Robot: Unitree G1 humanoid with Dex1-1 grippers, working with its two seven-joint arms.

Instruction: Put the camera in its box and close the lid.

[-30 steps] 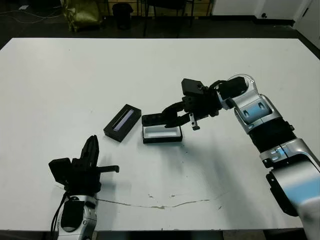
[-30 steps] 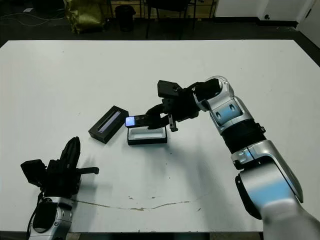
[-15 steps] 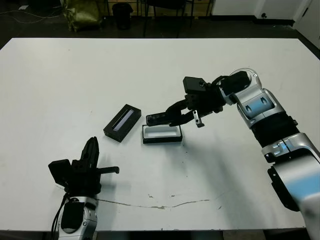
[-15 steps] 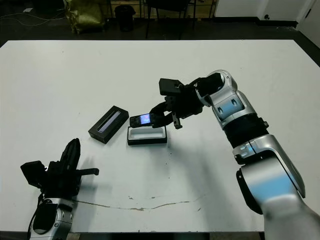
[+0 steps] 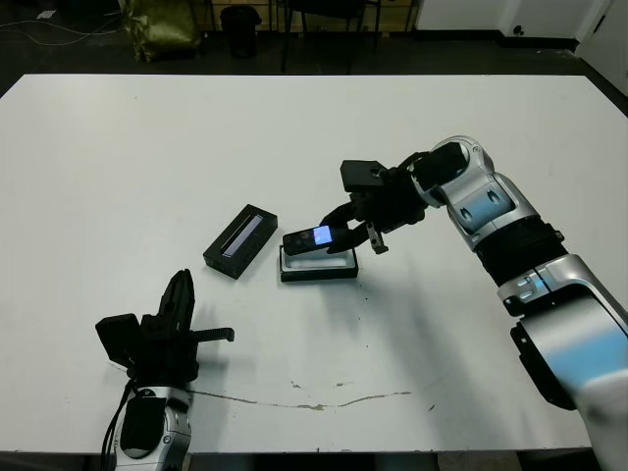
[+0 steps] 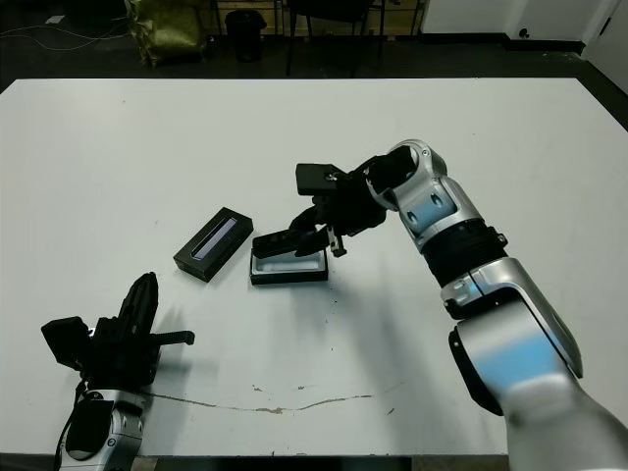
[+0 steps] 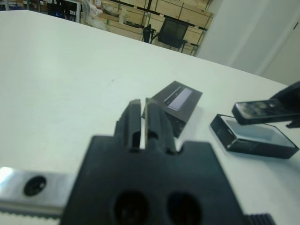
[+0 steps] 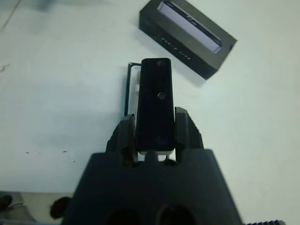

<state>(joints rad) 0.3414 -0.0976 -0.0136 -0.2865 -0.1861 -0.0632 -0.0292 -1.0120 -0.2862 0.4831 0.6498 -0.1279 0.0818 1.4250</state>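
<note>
A: From the head views, what do you see?

B: Near the middle of the frame the right gripper point(image 5: 339, 234) is clamped on the camera point(image 5: 312, 236), which hangs just over the box point(image 5: 319, 265). The camera lies roughly level, a small bluish patch lit on its face. The box sits open on the table point(image 5: 118, 147), white lining up. The lid point(image 5: 240, 241) lies just left of the box, angled, its glossy strip on top, apart from the box.

A: And the other arm?

B: The left gripper point(image 5: 183, 299) rests in the lower left of the frame, well apart from everything, holding nothing.

A: The left wrist view?

B: Its two fingers point(image 7: 133, 123) stand together at centre, only a thin slit between them. Beyond, right of centre, is the lid point(image 7: 178, 103), and at the right edge the box point(image 7: 253, 137) with the camera point(image 7: 258, 111) held above it, not touching the lining as far as I can tell. Shelves and a chair point(image 7: 171, 36) show at the top, past the table.

A: The right wrist view?

B: The camera point(image 8: 155, 105) runs up the middle of the frame, pinched between the two fingers point(image 8: 125, 136) at its near end. A corner of the box point(image 8: 131, 89) peeks out on its left. The lid point(image 8: 187, 33) lies at the upper right, strip facing up.
</note>
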